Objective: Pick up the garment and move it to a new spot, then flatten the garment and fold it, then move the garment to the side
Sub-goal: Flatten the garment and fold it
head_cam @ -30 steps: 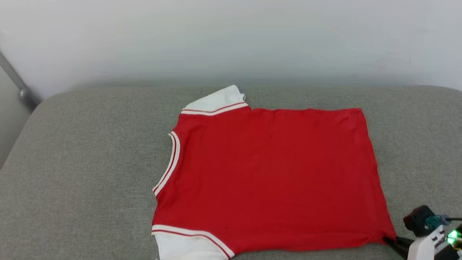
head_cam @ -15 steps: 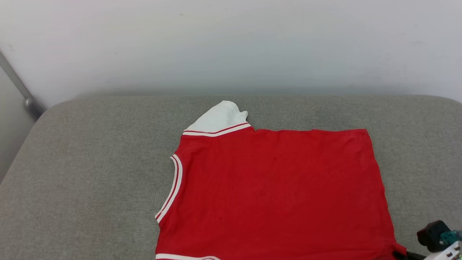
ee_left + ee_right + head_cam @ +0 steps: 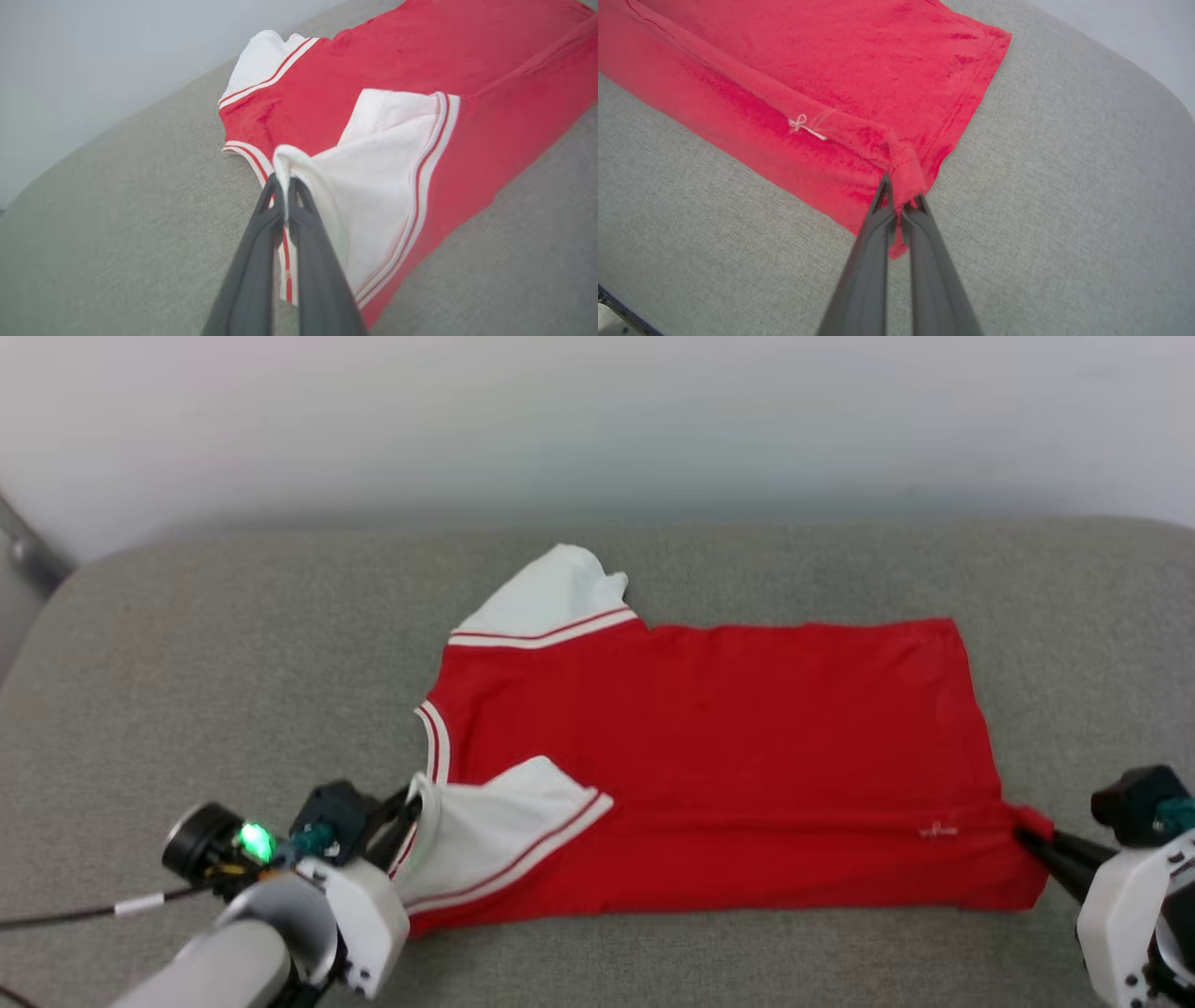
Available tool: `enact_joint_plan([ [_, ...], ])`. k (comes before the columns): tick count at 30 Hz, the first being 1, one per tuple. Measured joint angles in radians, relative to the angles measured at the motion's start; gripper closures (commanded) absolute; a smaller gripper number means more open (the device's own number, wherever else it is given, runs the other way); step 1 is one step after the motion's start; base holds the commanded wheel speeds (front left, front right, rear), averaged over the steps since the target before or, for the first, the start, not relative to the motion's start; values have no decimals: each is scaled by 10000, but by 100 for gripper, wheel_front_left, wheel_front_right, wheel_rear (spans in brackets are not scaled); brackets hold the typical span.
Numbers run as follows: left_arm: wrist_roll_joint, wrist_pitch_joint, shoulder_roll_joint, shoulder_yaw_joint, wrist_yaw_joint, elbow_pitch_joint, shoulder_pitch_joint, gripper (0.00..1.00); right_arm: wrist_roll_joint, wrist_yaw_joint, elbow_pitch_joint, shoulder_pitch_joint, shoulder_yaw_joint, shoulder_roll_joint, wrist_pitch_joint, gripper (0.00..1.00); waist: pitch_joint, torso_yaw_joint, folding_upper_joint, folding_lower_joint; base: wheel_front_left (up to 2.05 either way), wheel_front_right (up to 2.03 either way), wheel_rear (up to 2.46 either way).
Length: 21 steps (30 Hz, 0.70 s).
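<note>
We see the T-shirt (image 3: 728,728) spread on the grey cushion (image 3: 187,663), collar toward 9 o'clock and hem toward 3 o'clock in the head view. Our left gripper (image 3: 282,184), at 8 o'clock, is pinched tight on the near white sleeve (image 3: 373,154), which is folded up onto the red body. Our right gripper (image 3: 901,198), at 4 o'clock, is clamped on the near hem corner, with a ridge of cloth raised beside the small white mark (image 3: 805,126). The far sleeve (image 3: 551,597) lies at 11 o'clock.
</note>
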Motion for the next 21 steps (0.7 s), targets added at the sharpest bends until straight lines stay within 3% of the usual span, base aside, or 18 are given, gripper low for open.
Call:
enact_joint_plan([
  [9, 230, 52, -711, -52, -1009, 2098, -1864, 100, -146, -2, 533, -1308, 148, 543, 451, 100, 1226, -272, 0, 1, 0, 0, 0],
  [17, 274, -324, -1409, -274, -1526, 3914, -2267, 100, -186, -2, 1793, -2148, 1035, 1058, 355, 100, 2023, -356, 0, 2, 0, 0, 0],
  [19, 167, -485, -1572, -249, -1624, 4242, -2332, 100, -59, -2, 2000, -2231, 1137, 1097, 144, 56, 1990, -310, 0, 1, 0, 0, 0],
  [20, 138, -604, -1643, -249, -1689, 4370, -2333, 62, -31, -2, 2111, -2228, 1164, 1127, -29, 9, 1937, -293, 0, 1, 0, 0, 0],
  [21, 113, -740, -1724, -245, -1697, 4518, -2332, 0, -12, -2, 2215, -2226, 1172, 1154, -171, 0, 1870, -275, 0, 1, 0, 0, 0],
])
